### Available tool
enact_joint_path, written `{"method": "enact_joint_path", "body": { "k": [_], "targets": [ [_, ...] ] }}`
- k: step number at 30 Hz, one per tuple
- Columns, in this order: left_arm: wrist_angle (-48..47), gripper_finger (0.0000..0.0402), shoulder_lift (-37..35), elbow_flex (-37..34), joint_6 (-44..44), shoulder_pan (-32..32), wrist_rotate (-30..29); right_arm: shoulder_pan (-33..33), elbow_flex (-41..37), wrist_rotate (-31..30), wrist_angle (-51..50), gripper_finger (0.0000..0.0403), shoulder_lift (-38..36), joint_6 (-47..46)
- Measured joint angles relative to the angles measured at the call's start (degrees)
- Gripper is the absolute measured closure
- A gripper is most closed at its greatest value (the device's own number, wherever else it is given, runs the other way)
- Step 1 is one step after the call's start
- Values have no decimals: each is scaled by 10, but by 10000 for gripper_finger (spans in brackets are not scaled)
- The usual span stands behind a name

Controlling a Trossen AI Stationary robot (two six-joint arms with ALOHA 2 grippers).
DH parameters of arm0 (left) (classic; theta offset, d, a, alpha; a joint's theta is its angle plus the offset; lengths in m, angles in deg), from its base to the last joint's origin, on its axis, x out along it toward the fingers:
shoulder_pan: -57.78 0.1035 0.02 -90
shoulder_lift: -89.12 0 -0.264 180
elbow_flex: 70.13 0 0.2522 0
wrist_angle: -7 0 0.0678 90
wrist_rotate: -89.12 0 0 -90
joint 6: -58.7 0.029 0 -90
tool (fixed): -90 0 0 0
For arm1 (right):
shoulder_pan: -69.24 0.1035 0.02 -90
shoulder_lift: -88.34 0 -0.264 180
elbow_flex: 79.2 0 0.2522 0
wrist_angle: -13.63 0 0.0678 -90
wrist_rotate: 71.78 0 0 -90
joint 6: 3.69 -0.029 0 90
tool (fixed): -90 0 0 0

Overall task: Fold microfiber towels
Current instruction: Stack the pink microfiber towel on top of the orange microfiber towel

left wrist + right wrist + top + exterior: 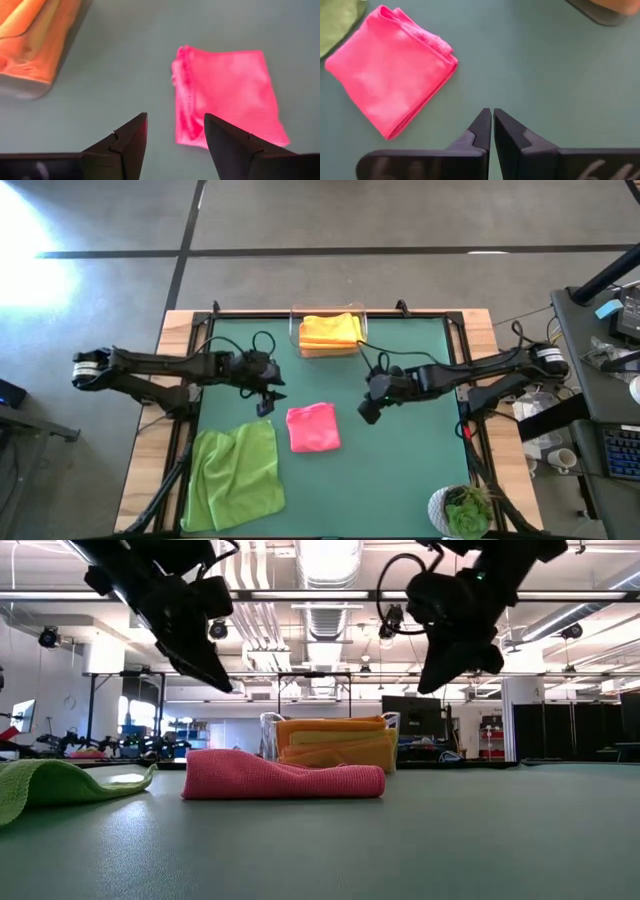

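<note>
A hot pink towel (313, 427) lies folded into a small square in the middle of the green mat, resting flat. A lime green towel (236, 473) lies loosely spread at the near left. Orange and yellow towels (330, 333) are stacked in a clear bin at the far edge. My left gripper (267, 404) hovers open just left of the pink towel (225, 95), above the mat. My right gripper (370, 412) hangs shut to the right of the pink towel (390, 82), holding nothing.
The clear bin (294, 330) stands at the mat's far edge, centre. A potted plant (466, 512) sits at the near right corner. Bare green mat (400, 470) lies to the right of the pink towel and in front of the bin.
</note>
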Motion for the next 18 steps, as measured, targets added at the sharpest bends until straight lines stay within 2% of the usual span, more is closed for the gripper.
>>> {"method": "enact_joint_path", "body": {
  "k": [8,15,18],
  "targets": [
    [37,221,26,0,-116,14,13,-40,-39,13,6,390,-17,39],
    [42,221,66,0,-180,16,23,-142,-53,153,8,390,-16,132],
    [50,221,85,0,-180,16,80,-176,-53,213,15,390,-16,158]
  ]
}}
